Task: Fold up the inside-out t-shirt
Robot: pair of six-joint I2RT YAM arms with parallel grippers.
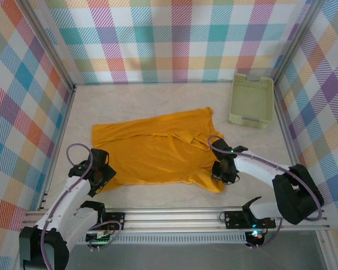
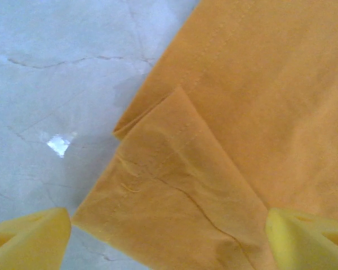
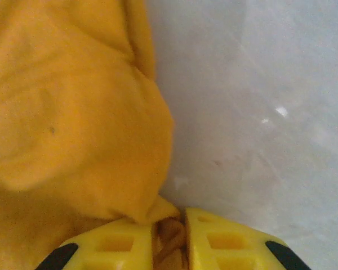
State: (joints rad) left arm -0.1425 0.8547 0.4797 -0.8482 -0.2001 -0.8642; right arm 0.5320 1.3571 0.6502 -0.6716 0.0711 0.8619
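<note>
The inside-out t-shirt (image 1: 158,149) lies spread out in the middle of the table (image 1: 158,95). It is mostly flat, with a few folds and bumps across it. The right gripper (image 3: 169,239) is at the shirt's 4 o'clock corner. Its two yellow fingers (image 3: 115,247) are squeezed close, with a bit of cloth pinched between them. I think it grabs that corner so it can lift it and fold it over. The left gripper (image 2: 169,247) is at the shirt's 8 o'clock corner. Its jaws are wide apart and hold nothing. A turned-over bit of hem lies under the gap, but I cannot tell if the fingers touch the cloth. It looks ready to grab that side too. With one arm on each near corner, the shirt could come up evenly and not bunch. The table is pale and smooth, like stone, with thin crack lines and a small shiny spot of light. A pale green basket (image 1: 250,101) sits at 2 o'clock from the shirt, well apart from it, in the far right corner — out of the way of the folding. Walls (image 1: 174,39) of bright checked cloth stand on three sides, and a metal rail (image 1: 174,216) runs along the 6 o'clock edge.
</note>
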